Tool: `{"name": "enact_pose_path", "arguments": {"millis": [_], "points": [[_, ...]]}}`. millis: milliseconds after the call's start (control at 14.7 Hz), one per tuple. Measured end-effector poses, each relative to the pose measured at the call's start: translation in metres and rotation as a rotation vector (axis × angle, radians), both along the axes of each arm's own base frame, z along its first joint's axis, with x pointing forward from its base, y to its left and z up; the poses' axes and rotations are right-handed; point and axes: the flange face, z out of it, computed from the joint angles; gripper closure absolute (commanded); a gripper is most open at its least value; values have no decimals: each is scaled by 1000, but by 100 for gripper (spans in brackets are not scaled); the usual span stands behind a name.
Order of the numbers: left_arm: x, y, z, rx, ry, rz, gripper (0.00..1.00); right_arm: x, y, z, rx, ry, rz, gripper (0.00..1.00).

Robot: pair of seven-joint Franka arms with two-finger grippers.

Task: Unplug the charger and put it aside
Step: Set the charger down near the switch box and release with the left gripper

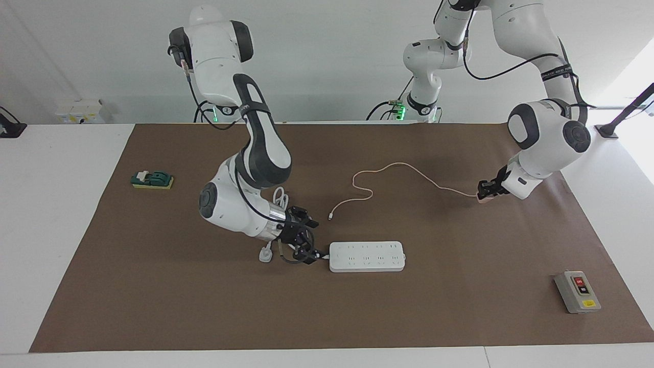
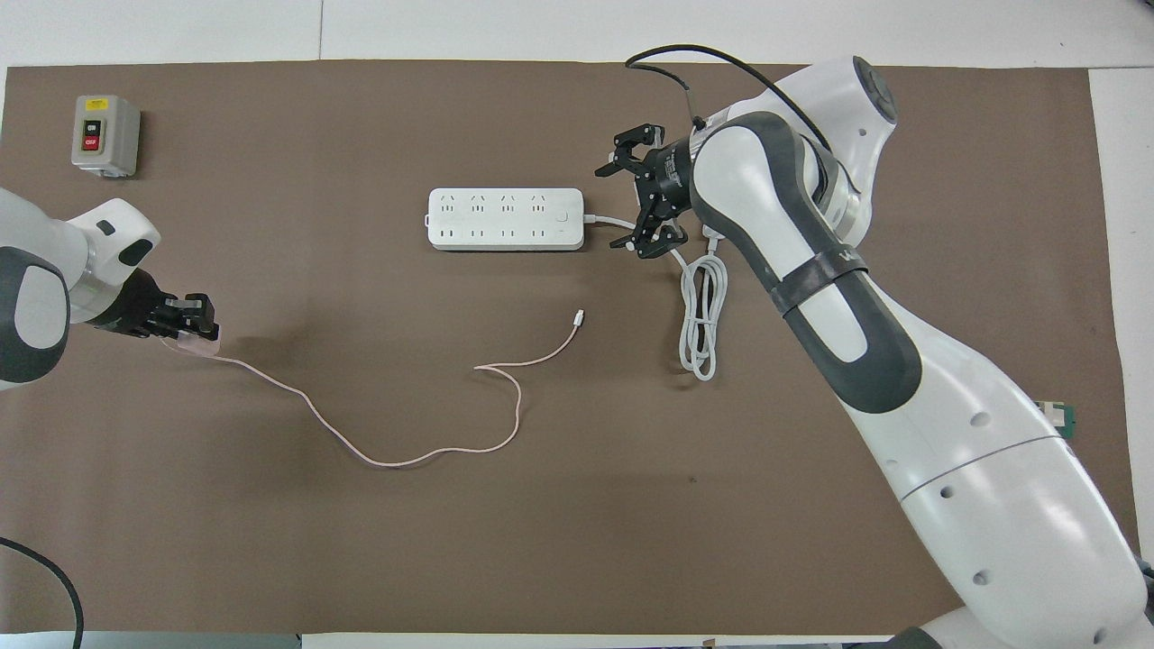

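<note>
Charger: small pale pink cube-shaped plug adapter (image 1: 483,198) is pinched in shut left jaws (image 1: 486,190), carried well clear of long white plastic power strip (image 1: 367,256) for setting aside.
Right jaws (image 1: 302,240): spread open, empty, just beside strip's corded end.

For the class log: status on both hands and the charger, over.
Left hand shut on charger, unplugged. Right hand open beside power strip. Nothing in the way.

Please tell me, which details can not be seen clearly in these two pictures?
- Charger: mostly covered by the left gripper in both views.
- Green block: nearly hidden under the right arm in the overhead view.
- Switch box: label text too small in both views.
</note>
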Motion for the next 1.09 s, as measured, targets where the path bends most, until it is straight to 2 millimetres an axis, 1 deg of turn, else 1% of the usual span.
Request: {"name": "enact_pose_path", "arguments": {"millis": [136, 204, 339, 475, 611, 679, 746, 882, 950, 1086], "points": [[-3, 11, -5, -9, -15, -37, 28, -3, -24, 28, -45, -32, 56, 0], [-4, 17, -8, -12, -23, -50, 0, -4, -37, 38, -64, -52, 91, 0], [-6, 24, -11, -16, -32, -70, 0, -7, -67, 55, -98, -96, 176, 0], [-5, 26, -10, -20, -45, -102, 0, -10, -102, 72, -125, -143, 274, 0], [-2, 26, -5, -20, -67, -125, 0, -15, -137, 86, -148, -186, 377, 0], [1, 26, 2, -18, -81, -129, 0, -19, -154, 94, -166, -208, 439, 0], [4, 26, 11, -15, -98, -132, 0, -23, -168, 100, -185, -231, 502, 0], [9, 23, 36, -9, -143, -133, 0, -29, -188, 113, -222, -281, 631, 0], [11, 20, 53, -7, -159, -118, 0, -32, -198, 120, -241, -308, 701, 0], [17, 9, 95, -4, -159, -42, 0, -37, -217, 131, -282, -360, 847, 0]]}}
